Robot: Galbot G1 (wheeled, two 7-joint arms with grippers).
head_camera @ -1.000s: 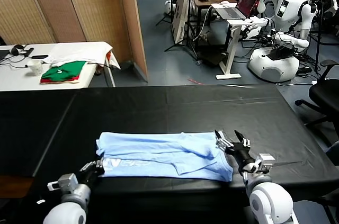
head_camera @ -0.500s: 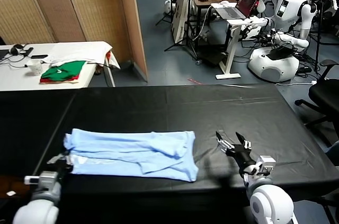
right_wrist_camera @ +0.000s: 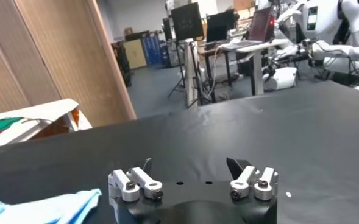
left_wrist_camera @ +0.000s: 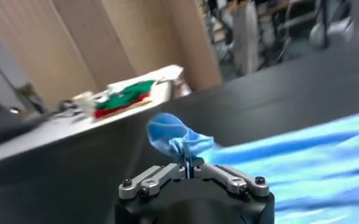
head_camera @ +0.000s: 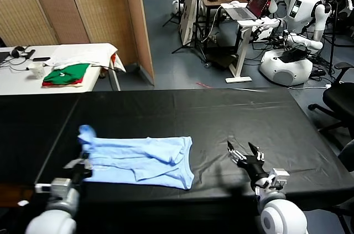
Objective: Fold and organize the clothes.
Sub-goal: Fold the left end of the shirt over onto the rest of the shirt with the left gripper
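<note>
1. The left gripper (head_camera: 83, 166) is closed on a bunched corner of the T-shirt (head_camera: 138, 159), at the near edge of the black table (head_camera: 221, 112). In the left wrist view the jaws are seen pinched together on a raised tuft of blue cloth (left_wrist_camera: 178, 139) just ahead of the fingertips, so that the hem can be carried rather than dragged flat.

2. The T-shirt is laid as a long, partly folded band on the table. It extends from the left gripper toward the right gripper and ends well short of it. The bunched end is lifted above the left gripper; the rest is flat on the surface.

3. The right gripper (head_camera: 247, 155) is held with jaws spread apart and nothing between them. It is held well above bare table, the free end of the shirt lying to its left side. In the right wrist view only a corner of blue cloth (right_wrist_camera: 57, 207) is visible beside the gripper (right_wrist_camera: 191, 171).

4. The arrangement is judged to belong to a repositioning or folding step: one end is gripped, the other released, so the cloth can be moved by a single arm. Folding is judged incomplete.

5. A side table (head_camera: 16, 79) with folded green and red garments (head_camera: 67, 73) stands well beyond the left gripper and is not involved.
</note>
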